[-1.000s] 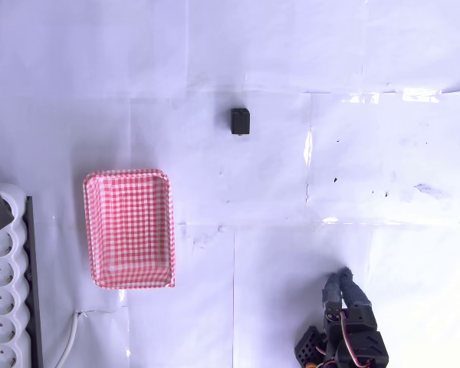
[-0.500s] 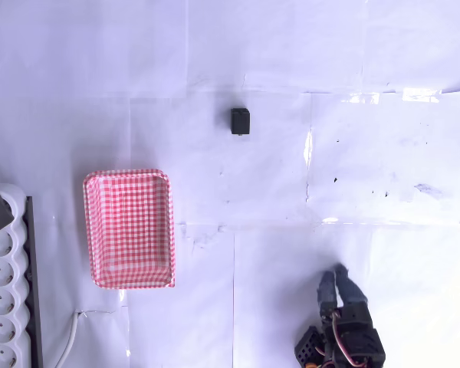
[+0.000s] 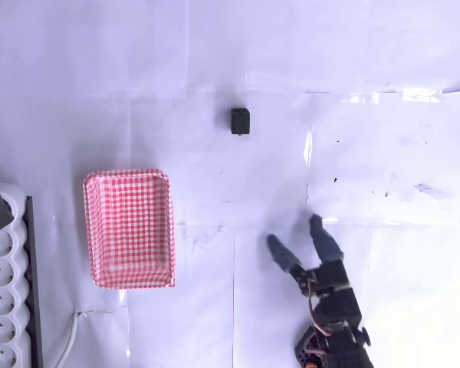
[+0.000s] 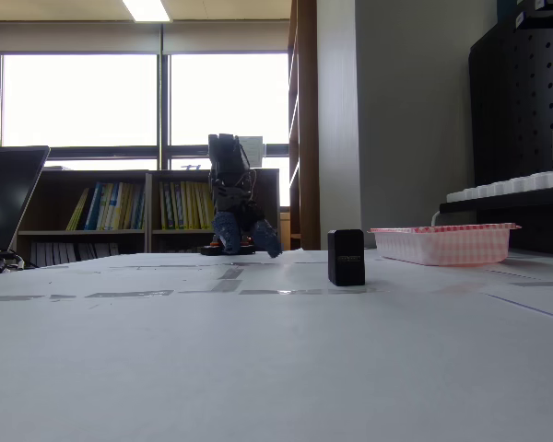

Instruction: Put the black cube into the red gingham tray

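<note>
The black cube rests alone on the white table, in the upper middle of the overhead view; in the fixed view the cube stands in front of the arm. The red gingham tray lies at the left, holding nothing, and in the fixed view the tray sits to the right of the cube. My gripper is open at the lower right of the overhead view, fingers spread wide, well short of the cube. In the fixed view the gripper hangs low over the far table edge.
A white power strip with a cable runs along the left edge beside the tray. Taped paper seams cross the table. In the fixed view a laptop stands at the left and a black pegboard at the right.
The arm has reached forward and up the picture toward the cube, and the gripper has gone from shut to wide open. Cube and tray have not moved.
</note>
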You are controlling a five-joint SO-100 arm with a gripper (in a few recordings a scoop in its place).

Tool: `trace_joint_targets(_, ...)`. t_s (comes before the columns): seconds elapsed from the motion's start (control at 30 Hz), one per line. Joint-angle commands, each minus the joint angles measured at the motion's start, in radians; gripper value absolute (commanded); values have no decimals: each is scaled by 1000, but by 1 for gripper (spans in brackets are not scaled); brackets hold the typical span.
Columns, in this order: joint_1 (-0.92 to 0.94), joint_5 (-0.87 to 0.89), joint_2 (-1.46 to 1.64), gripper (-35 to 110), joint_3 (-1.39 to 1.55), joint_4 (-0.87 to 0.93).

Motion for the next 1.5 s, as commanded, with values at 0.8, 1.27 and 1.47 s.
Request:
trace_joint_targets(0.8,-92,-72,836,51,732,-385)
trace_joint_targets(1.27,-66,-63,1069,51,1049,-399)
trace_joint_targets(1.47,-52,-60,1127,51,1157,-379)
